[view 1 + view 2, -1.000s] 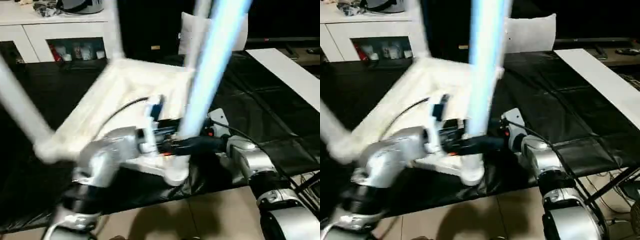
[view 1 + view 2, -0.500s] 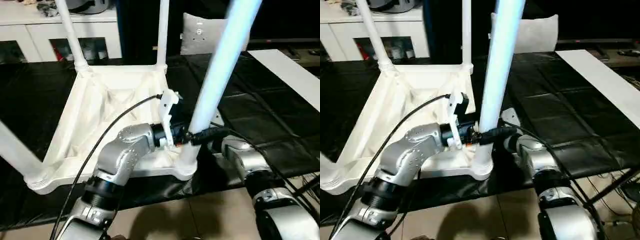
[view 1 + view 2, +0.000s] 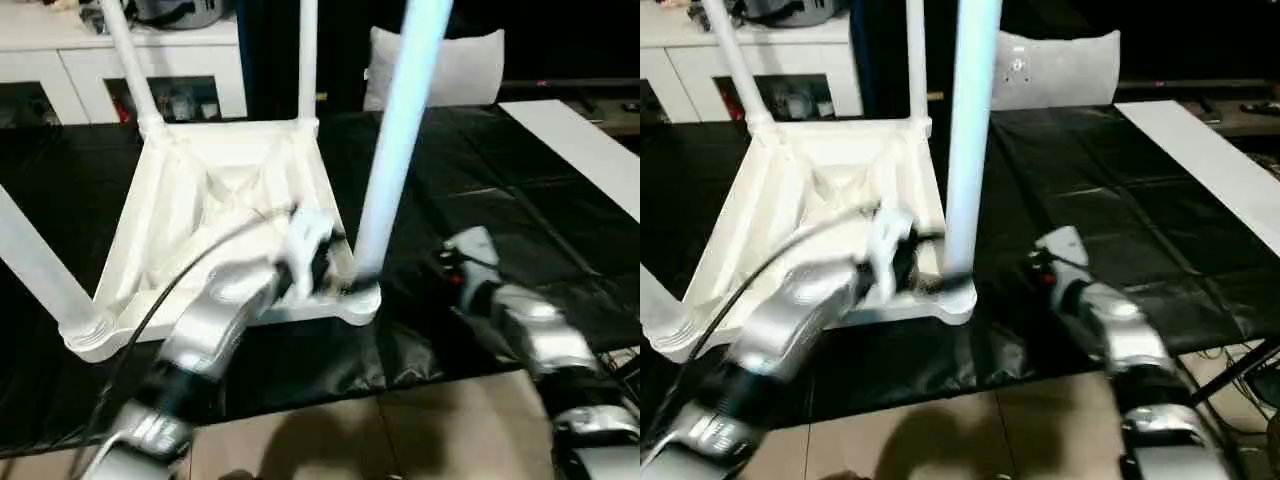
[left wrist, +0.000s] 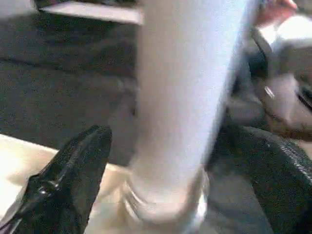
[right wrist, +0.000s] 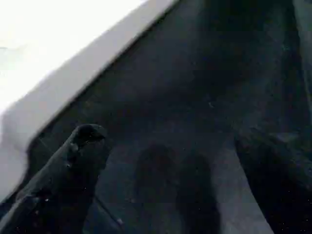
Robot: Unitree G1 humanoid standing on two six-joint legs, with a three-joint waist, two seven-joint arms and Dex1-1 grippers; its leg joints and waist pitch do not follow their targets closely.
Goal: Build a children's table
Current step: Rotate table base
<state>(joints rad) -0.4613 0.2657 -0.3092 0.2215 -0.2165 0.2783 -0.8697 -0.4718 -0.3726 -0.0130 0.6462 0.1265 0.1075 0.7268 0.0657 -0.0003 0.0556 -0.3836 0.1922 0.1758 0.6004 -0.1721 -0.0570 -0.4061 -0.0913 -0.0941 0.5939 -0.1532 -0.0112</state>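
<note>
The left hand [image 4: 161, 161] stands open around the base of the nearest leg [image 3: 395, 150], its fingers [image 4: 73, 170] on either side of the tube and clear of it, grasping nothing. The right hand [image 5: 161, 161], also open and empty, hangs over the black counter [image 3: 520, 230] just beside that corner. The table [image 3: 215, 215] lies upside down on the counter, ribbed underside up, with 4 legs rising from its corner sockets: the near-right leg by the hands, a near-left leg [image 3: 35, 265] slanting outward, and 2 far legs [image 3: 125, 60] upright at the back. Beyond them stand a grey cushion [image 3: 450, 65] and a white cabinet [image 3: 110, 55].

The job now looks like checking the seat of the near-right leg in its socket [image 3: 357, 300]. Doing it well probably means closing low on the tube, close to the socket, pressing straight down along the leg's line, and steadying the top's rim with the free hand so the table does not slide on the slick cover. The slanting near-left leg may need the same push.
</note>
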